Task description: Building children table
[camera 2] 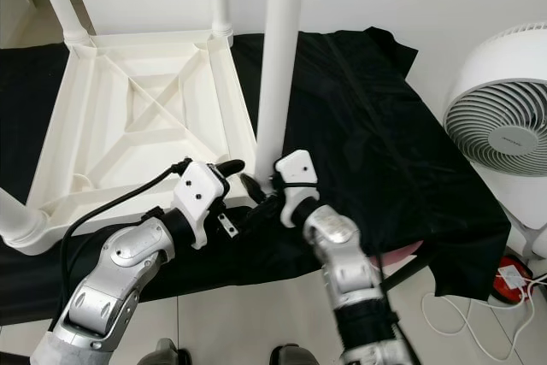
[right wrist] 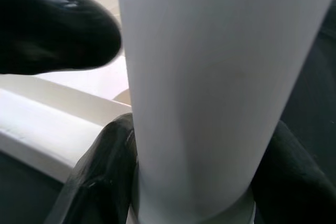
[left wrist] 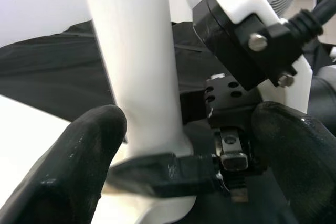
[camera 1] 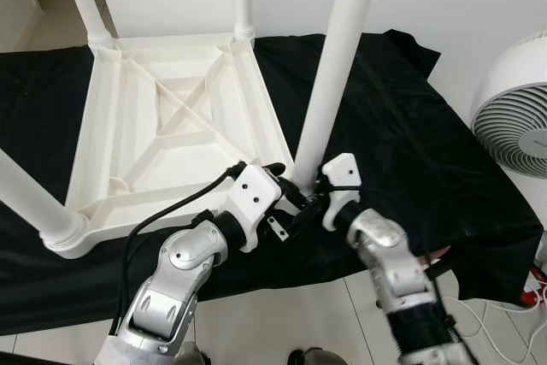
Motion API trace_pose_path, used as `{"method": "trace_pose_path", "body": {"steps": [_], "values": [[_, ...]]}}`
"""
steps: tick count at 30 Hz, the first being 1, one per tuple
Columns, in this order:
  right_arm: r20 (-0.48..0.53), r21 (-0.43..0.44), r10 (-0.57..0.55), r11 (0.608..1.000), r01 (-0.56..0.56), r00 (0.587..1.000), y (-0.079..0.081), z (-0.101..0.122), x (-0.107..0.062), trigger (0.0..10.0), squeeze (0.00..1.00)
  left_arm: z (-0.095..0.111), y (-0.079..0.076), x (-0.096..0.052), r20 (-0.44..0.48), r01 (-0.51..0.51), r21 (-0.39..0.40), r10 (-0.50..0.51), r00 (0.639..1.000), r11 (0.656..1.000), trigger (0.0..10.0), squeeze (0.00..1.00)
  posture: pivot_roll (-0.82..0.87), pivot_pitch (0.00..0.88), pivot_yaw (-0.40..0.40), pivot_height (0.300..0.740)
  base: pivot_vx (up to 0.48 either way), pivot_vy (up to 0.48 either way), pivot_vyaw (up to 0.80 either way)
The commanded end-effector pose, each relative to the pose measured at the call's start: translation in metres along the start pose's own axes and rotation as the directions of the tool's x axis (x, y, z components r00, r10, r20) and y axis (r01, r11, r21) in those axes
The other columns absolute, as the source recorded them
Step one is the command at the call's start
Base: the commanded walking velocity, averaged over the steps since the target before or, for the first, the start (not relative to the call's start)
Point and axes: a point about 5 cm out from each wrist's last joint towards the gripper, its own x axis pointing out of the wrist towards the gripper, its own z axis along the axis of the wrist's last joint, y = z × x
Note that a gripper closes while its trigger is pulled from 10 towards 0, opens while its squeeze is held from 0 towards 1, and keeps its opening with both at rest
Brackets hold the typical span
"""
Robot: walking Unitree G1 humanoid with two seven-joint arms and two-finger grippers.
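A small white plastic children's table (camera 1: 162, 126) lies upside down on a black cloth (camera 1: 410, 151) spread over a work table. Four round white plastic legs stick up from its corners: two far ones, one at the near left corner (camera 1: 34, 203), and the near right leg (camera 1: 338, 66), which stands at the corner closest to the robot.

Both hands are at the bottom of that near right leg. The right hand (camera 2: 267, 184) has its two black fingers (right wrist: 100, 177) squeezed around the leg, one on each side, touching it. The left hand (camera 1: 278, 179) is just beside it, with its fingers spread apart and the leg between them; I cannot tell if they press on it. The two hands are very close together, almost touching.

One round white fan (camera 2: 504, 117) stands by the wall on the right, past the cloth's edge. The cloth's near edge hangs over pale floor tiles (camera 1: 282, 314), right in front of the robot. White cables (camera 2: 466, 309) lie on the tiles at the right.
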Motion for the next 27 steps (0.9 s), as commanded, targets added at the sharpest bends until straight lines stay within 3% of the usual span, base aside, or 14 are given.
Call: {"method": "trace_pose_path", "body": {"steps": [1, 3, 8, 14, 16, 17, 24, 25, 27], "values": [[-0.035, 0.011, -0.12, 0.993, 0.12, 0.992, -0.002, -0.001, 0.001, 10.0, 0.0, -0.003, 0.0, 0.001, -0.014, -0.027, -0.006, 0.027, 1.0, 1.0, 10.0, 0.0, -0.05, 0.069, -0.003, 0.74, 0.0, 0.0, 0.0], [-0.035, 0.011, -0.12, 0.993, 0.12, 0.992, -0.002, -0.001, 0.001, 10.0, 0.0, -0.003, 0.0, 0.001, -0.014, -0.027, -0.006, 0.027, 1.0, 1.0, 10.0, 0.0, -0.05, 0.069, -0.003, 0.74, 0.0, 0.0, 0.0], [-0.068, 0.0, -0.371, 0.928, 0.372, 0.926, -0.015, -0.003, -0.005, 10.0, 0.0, -0.005, -0.002, -0.001, -0.019, -0.028, -0.006, 0.028, 0.999, 1.0, 10.0, 0.0, -0.05, 0.063, -0.011, 0.74, 0.0, 0.0, 0.0], [-0.083, -0.006, -0.403, 0.915, 0.404, 0.911, -0.012, -0.002, -0.008, 10.0, 0.0, -0.006, -0.002, -0.002, -0.021, -0.03, -0.007, 0.03, 0.999, 1.0, 10.0, 0.0, -0.05, 0.061, -0.011, 0.74, 0.0, 0.0, 0.0], [-0.082, -0.005, -0.411, 0.911, 0.412, 0.908, -0.012, 0.001, -0.009, 10.0, 0.04, -0.006, -0.001, -0.002, -0.023, -0.033, -0.006, 0.033, 0.999, 0.999, 10.0, 0.0, -0.05, 0.058, -0.014, 0.74, 0.0, 0.0, 0.0], [-0.074, 0.01, -0.412, 0.91, 0.414, 0.908, -0.013, 0.002, -0.009, 10.0, 1.0, -0.007, -0.001, -0.003, -0.024, -0.034, -0.006, 0.034, 0.999, 0.999, 10.0, 0.0, -0.05, 0.057, -0.014, 0.74, 0.0, 0.0, 0.0], [-0.034, 0.077, -0.342, 0.936, 0.343, 0.939, -0.023, 0.009, -0.007, 10.0, 1.0, -0.007, -0.001, -0.003, -0.026, -0.041, -0.005, 0.041, 0.999, 0.999, 10.0, 0.0, -0.05, 0.057, -0.014, 0.74, 0.0, 0.0, 0.0], [-0.04, 0.056, -0.257, 0.964, 0.259, 0.966, -0.03, 0.009, -0.007, 10.0, 0.0, -0.007, -0.001, -0.003, -0.028, -0.043, -0.007, 0.043, 0.999, 0.999, 10.0, 0.0, -0.04, 0.064, -0.018, 0.74, 0.0, 0.0, 0.0], [-0.044, 0.043, -0.219, 0.974, 0.221, 0.975, -0.032, 0.009, -0.007, 10.0, 0.0, -0.007, -0.001, -0.004, -0.029, -0.045, -0.007, 0.044, 0.999, 0.999, 10.0, 0.0, -0.04, 0.064, -0.018, 0.74, 0.0, 0.0, 0.0]]}}
